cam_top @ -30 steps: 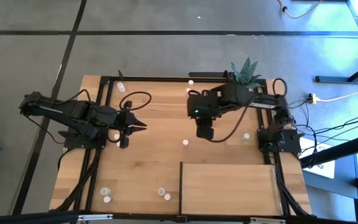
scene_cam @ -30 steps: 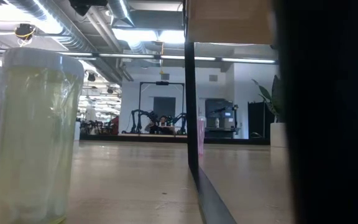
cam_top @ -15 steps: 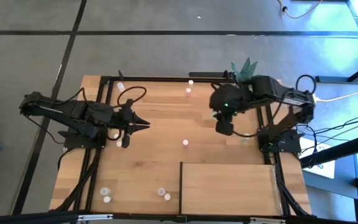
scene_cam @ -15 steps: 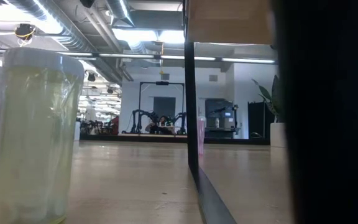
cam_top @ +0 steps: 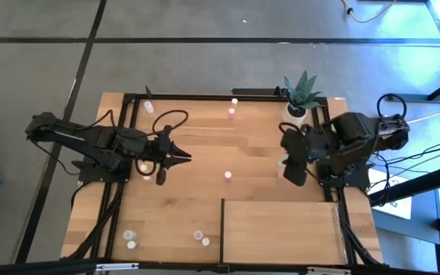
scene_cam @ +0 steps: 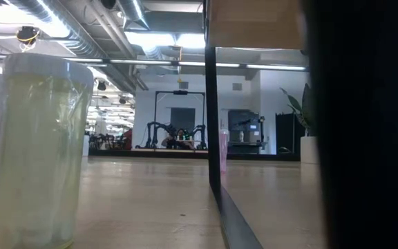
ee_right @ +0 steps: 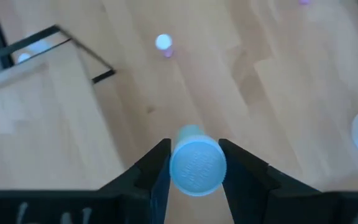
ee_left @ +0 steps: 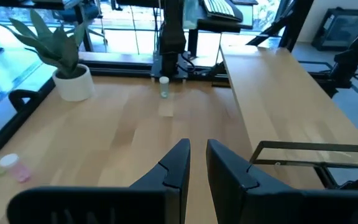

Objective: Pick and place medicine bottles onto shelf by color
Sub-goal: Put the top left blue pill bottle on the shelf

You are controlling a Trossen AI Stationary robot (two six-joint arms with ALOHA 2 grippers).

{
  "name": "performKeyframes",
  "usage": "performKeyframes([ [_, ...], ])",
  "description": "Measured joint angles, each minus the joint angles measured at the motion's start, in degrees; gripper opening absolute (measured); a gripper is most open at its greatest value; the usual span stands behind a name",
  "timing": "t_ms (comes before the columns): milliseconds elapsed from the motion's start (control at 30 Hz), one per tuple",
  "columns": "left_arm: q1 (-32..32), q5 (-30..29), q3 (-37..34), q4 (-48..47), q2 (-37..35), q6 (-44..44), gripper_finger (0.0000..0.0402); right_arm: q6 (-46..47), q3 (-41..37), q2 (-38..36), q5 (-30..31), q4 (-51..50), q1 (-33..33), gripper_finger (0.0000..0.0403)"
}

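Observation:
My right gripper (cam_top: 292, 174) hangs over the table's right side, shut on a small pale bottle with a whitish cap (ee_right: 197, 167). My left gripper (cam_top: 183, 157) is slightly open and empty over the table's left middle, pointing right; it also shows in the left wrist view (ee_left: 197, 158). Other tiny bottles stand on their bases: a pink one (cam_top: 227, 176) at mid-table, two at the far edge (cam_top: 232, 114), one by the left gripper (cam_top: 143, 167), and several at the near left (cam_top: 198, 235). The pale shelf panel (cam_top: 281, 229) lies at the near right. My right gripper pinches the bottle between its two fingers, one on each side just below the cap (ee_right: 169, 171). The fingers slant down from above. The bottle sits roughly upright with its cap toward the wrist camera, lifted clear of the table.
A white pot with a green plant (cam_top: 299, 93) stands at the far right. A greenish bottle (ee_left: 163, 84) stands by the right arm's base. In the low view a pale yellow bottle (scene_cam: 40, 152) stands close, with the shelf's dark edge (scene_cam: 213, 117) to its right.
My right gripper has swung from mid-table toward the table's right edge and a little toward the near edge. My left gripper has crept toward the right.

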Motion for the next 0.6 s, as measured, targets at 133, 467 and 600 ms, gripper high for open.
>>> performKeyframes([
  [133,0.0,0.7,0.0,3.0,2.3,0.0,0.0047,0.3,0.0,0.0,-0.1,0.0,3.5,0.0129],
  [467,-2.0,8.1,0.0,11.3,6.8,0.0,0.0047,-0.4,0.0,0.1,-0.1,0.0,11.3,0.0129],
  [600,-4.1,8.1,0.0,14.6,7.8,0.0,0.0047,-0.7,0.0,0.1,-0.1,0.0,15.0,0.0129],
])
